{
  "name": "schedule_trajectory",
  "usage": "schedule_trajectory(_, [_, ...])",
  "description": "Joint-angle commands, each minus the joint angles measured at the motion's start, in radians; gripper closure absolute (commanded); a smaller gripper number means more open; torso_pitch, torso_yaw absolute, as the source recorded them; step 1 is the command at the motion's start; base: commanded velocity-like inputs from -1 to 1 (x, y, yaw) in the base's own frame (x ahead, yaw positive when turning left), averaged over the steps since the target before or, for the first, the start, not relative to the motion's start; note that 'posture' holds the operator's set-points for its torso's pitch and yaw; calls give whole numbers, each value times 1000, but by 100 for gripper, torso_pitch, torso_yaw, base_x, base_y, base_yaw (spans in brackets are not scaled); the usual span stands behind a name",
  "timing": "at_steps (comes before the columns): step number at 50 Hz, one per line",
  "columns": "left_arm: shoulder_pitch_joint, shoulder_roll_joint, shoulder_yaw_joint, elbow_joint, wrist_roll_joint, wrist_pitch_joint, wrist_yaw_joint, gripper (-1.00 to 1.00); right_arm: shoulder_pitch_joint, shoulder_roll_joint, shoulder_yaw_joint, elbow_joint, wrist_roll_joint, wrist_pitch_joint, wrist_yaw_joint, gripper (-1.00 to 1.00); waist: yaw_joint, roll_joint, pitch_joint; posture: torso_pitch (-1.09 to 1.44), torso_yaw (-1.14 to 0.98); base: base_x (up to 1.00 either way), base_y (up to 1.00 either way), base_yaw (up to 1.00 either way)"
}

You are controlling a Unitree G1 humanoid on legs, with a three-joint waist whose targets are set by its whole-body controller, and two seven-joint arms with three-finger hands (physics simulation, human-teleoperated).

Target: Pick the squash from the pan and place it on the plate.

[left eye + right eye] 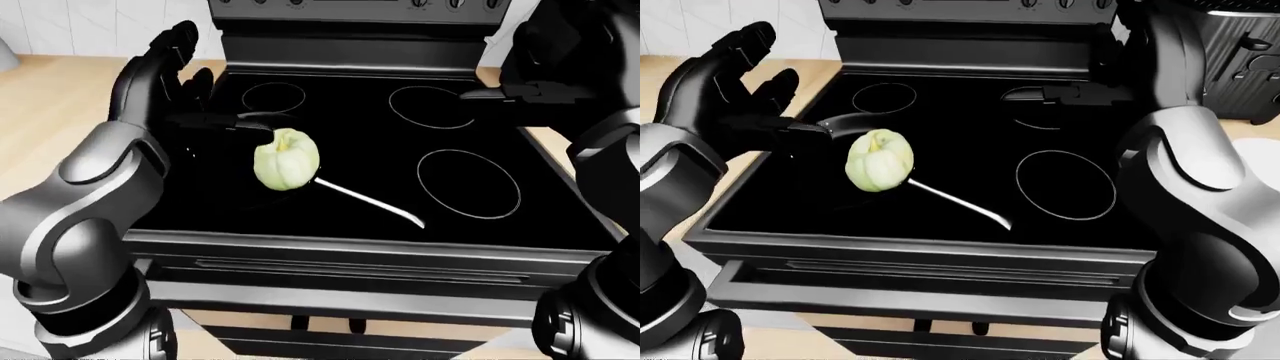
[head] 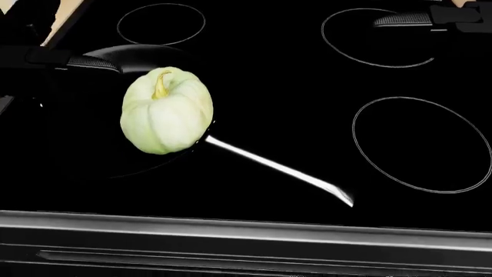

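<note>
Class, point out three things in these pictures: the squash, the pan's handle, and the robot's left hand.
squash (image 2: 166, 112), head view, middle of its pale rind.
pan's handle (image 2: 281, 169), head view, midway along the silver bar.
left hand (image 1: 165, 75), left-eye view, on the open palm.
</note>
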Motion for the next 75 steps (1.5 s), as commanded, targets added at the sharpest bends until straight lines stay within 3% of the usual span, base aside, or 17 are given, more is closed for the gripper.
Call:
schedule_trajectory(1, [-35, 12, 2, -18, 13, -23, -27, -100, -28, -13, -13, -14, 0, -27, -2, -100, 0, 0, -25, 0, 0, 0, 0, 0])
schedule_trajectory(8, [-35, 7, -50, -25, 100, -15, -130, -100, -27, -23, -22, -14, 18, -29, -11, -100, 2, -3, -25, 0, 0, 0, 0, 0])
schedule_trajectory(21, [-44, -54, -87, -67, 249, 42, -288, -100, -21, -37, -21, -7, 34, -43, -20, -100, 4, -10, -27, 0, 0, 0, 0, 0])
schedule_trajectory(46, [-50, -87, -166, -31, 544, 38, -575, -84, -25, -58, -25, 0, 63, -53, -38, -100, 8, -21, -27, 0, 0, 0, 0, 0])
schedule_trajectory(55, [-15, -95, -171, -17, 631, -7, -652, -75, -15, -56, -20, 1, 54, -65, -30, -100, 9, -24, -27, 0, 0, 0, 0, 0])
schedule_trajectory(75, [1, -130, -193, 77, 812, -106, -773, -79, -23, -54, -25, -3, 54, -55, -30, -100, 12, -29, -29, 0, 0, 0, 0, 0])
